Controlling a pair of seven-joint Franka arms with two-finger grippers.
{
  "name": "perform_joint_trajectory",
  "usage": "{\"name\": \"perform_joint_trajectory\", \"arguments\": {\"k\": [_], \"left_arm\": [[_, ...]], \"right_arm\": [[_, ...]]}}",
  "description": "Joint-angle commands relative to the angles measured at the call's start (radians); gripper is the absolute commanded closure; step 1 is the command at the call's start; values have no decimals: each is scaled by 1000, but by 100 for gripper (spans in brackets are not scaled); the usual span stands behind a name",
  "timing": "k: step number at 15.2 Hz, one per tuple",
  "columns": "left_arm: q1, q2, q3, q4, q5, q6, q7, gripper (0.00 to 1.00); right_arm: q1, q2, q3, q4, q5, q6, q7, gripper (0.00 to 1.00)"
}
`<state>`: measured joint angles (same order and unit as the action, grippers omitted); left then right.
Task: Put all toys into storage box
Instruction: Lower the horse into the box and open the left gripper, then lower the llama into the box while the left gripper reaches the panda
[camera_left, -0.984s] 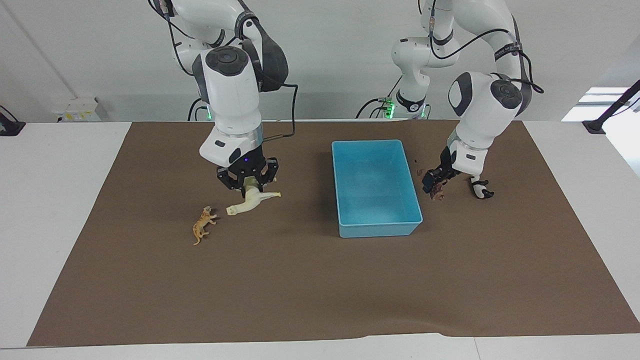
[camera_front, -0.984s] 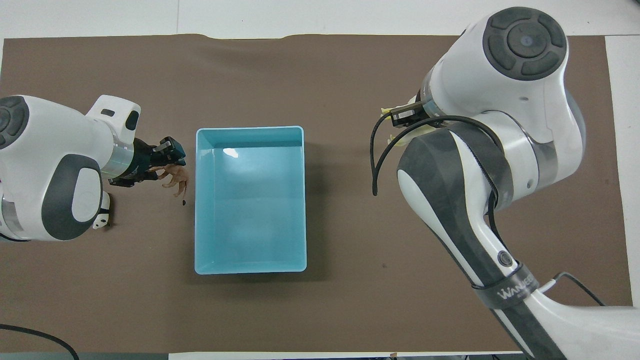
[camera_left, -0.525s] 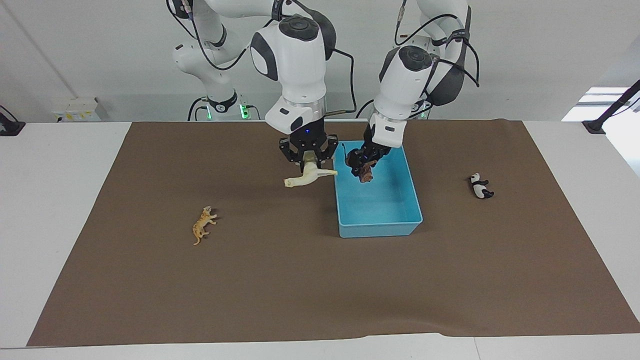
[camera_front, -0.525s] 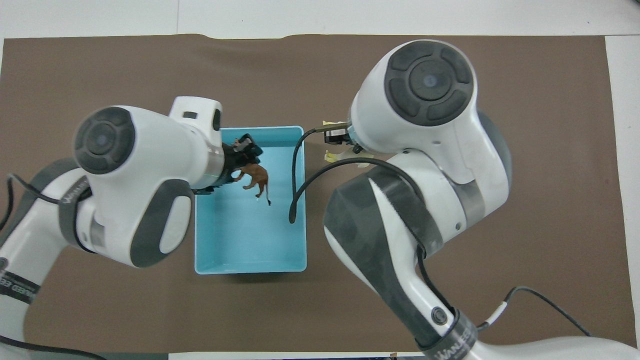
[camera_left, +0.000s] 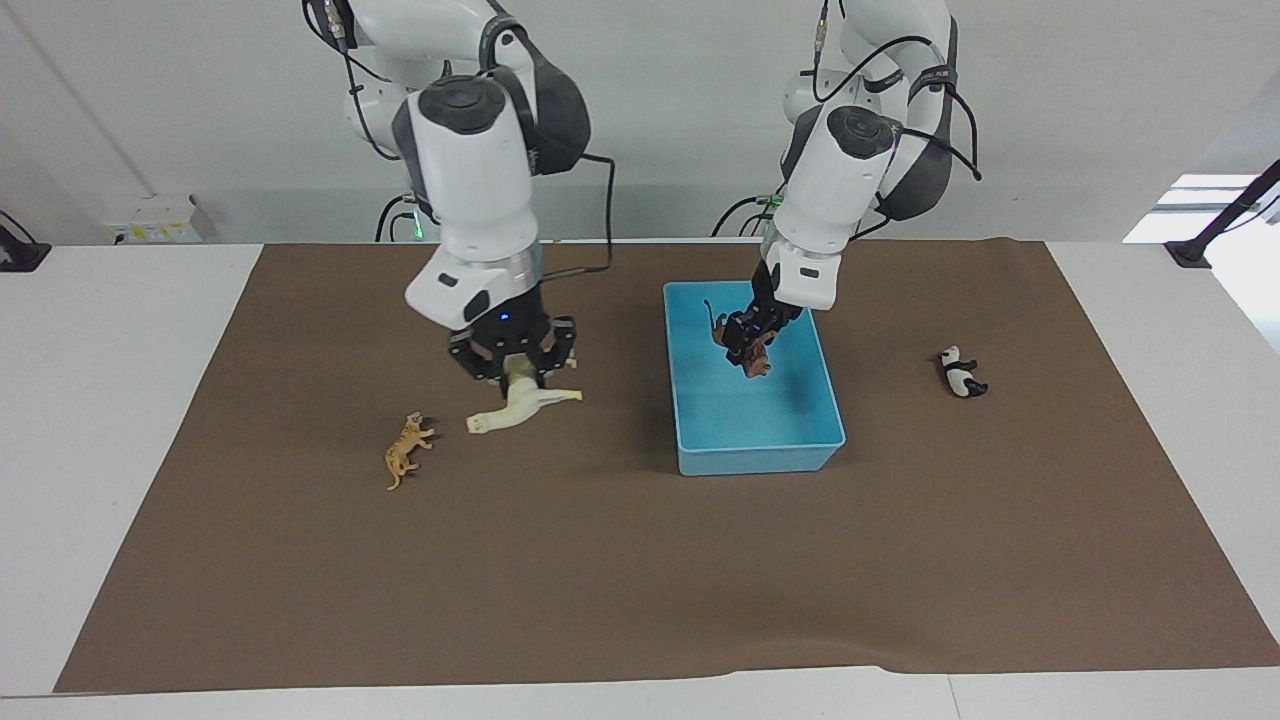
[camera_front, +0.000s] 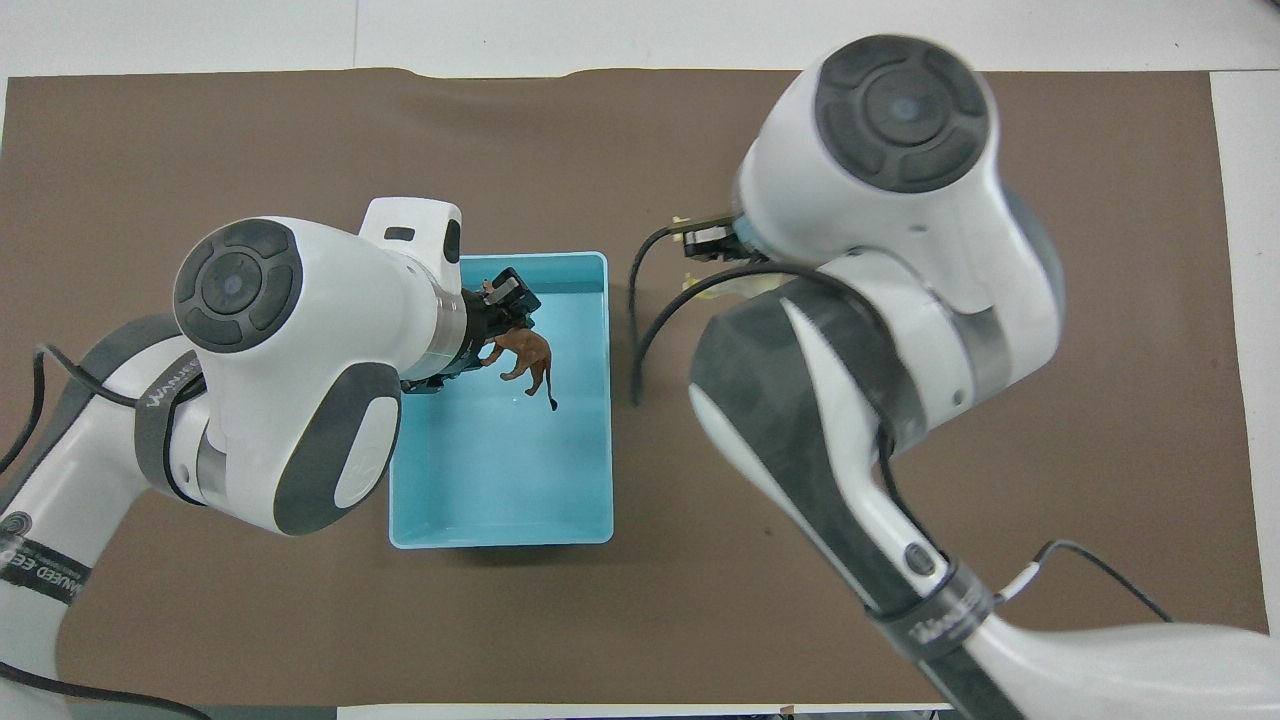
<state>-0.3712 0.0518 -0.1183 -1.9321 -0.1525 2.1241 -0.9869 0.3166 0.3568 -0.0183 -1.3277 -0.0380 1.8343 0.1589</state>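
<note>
Since half a second ago the right gripper (camera_left: 512, 372) has carried the cream-white horse (camera_left: 522, 405) away from the storage box (camera_left: 757, 455) toward the right arm's end of the table, and now hangs over the brown mat (camera_left: 640, 580), jaws clamped on the horse's body, just beside the orange tiger (camera_left: 404, 451), which lies on the mat at about eight o'clock from the horse in the facing view. The left gripper (camera_left: 745, 340) has shifted a little and is over the inside of the box, closed on the brown lion (camera_front: 525, 355), which seems to dangle clear of the floor, though that is hard to judge. The panda (camera_left: 961, 372) lies on the mat at three o'clock from the box in that view, well apart.
</note>
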Motion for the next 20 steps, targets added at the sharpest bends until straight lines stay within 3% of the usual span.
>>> {"name": "perform_joint_trajectory", "arguments": {"k": [1,4,5,7,11,14,17,20], "left_arm": [[8,-7,-1,-13,2,8,16,79],[12,-6,0,-22,2,10,22,76],[12,-4,0,-28,2,19,22,61],[12,-6,2,-39,4,25,20,0],[18,-15,8,-25,14,-7,20,0],[83,-30,8,25,60,-106,65,0],[193,-36,8,32,87,-168,317,0],[380,-46,8,-4,87,-155,670,0]], "right_arm": [[-49,31,5,50,7,5,-67,100],[-102,33,9,53,15,20,-131,100],[-102,33,8,53,15,20,-134,100],[-96,33,9,51,15,19,-131,100],[-99,31,9,51,17,20,-133,100],[-90,31,9,51,15,20,-130,100],[-80,31,12,51,18,17,-111,100],[52,30,11,51,13,19,125,100]]}}
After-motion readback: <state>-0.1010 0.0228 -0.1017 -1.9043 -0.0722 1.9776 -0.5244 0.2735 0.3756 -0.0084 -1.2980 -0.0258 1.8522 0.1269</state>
